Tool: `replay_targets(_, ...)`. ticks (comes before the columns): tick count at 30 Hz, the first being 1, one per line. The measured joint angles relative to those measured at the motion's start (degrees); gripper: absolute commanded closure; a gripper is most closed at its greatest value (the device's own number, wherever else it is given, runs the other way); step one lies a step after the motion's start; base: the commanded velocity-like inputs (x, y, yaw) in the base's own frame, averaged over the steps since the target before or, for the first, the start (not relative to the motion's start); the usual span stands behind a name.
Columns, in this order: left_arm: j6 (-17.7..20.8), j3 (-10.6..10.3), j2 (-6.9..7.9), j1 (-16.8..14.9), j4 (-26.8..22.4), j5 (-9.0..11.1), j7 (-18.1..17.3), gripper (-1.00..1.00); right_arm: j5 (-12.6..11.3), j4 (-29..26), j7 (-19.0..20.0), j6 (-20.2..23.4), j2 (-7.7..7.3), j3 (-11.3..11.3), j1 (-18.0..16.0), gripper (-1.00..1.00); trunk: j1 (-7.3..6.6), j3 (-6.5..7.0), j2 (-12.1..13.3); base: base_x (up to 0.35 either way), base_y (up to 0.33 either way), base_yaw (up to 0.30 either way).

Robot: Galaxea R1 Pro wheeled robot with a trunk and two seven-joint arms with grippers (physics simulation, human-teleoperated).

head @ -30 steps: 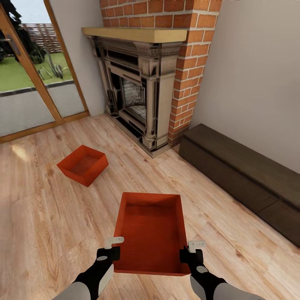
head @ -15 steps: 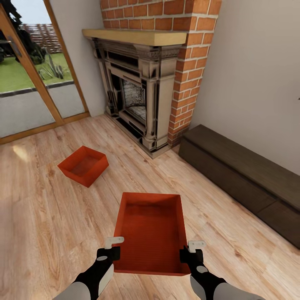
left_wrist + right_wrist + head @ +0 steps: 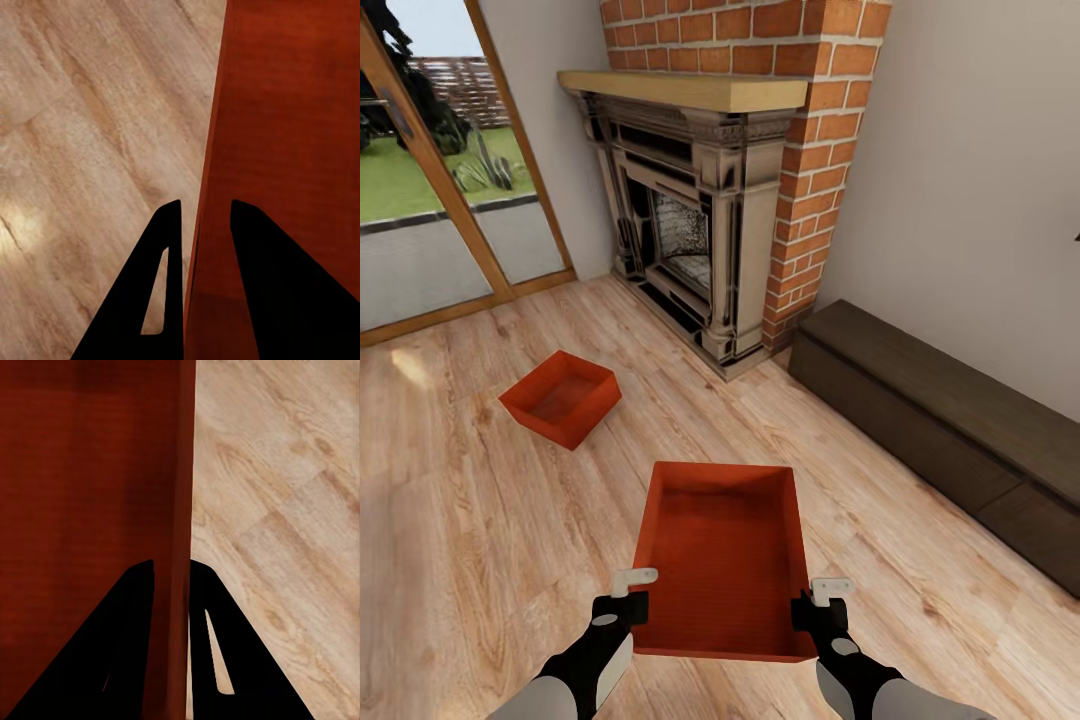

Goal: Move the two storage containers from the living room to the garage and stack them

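Nothing has moved since a second ago; only the view drifted slightly.
Left gripper (image 3: 632, 590) and right gripper (image 3: 818, 592) each pinch a side wall of the near container (image 3: 722, 555); the second container (image 3: 561, 397) lies on the plank floor (image 3: 460, 520) toward the fireplace (image 3: 685, 210).

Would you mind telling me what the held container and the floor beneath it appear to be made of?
The held container looks like thin rigid plastic, matte orange-red: plain uniform walls, faint ribbing on its bottom. It could also be painted sheet. The floor looks like light wood planks with a satin finish: visible grain, knots and board seams.
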Motion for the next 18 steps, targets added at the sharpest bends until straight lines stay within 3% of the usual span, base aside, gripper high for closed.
replay_targets(18,0.0,0.0,0.09,0.0,0.0,0.1,-0.1,1.0,0.3,0.0,-0.2,0.0,0.12,-0.1,0.0,1.0,0.0,1.36,0.0,0.0,0.0,0.061)
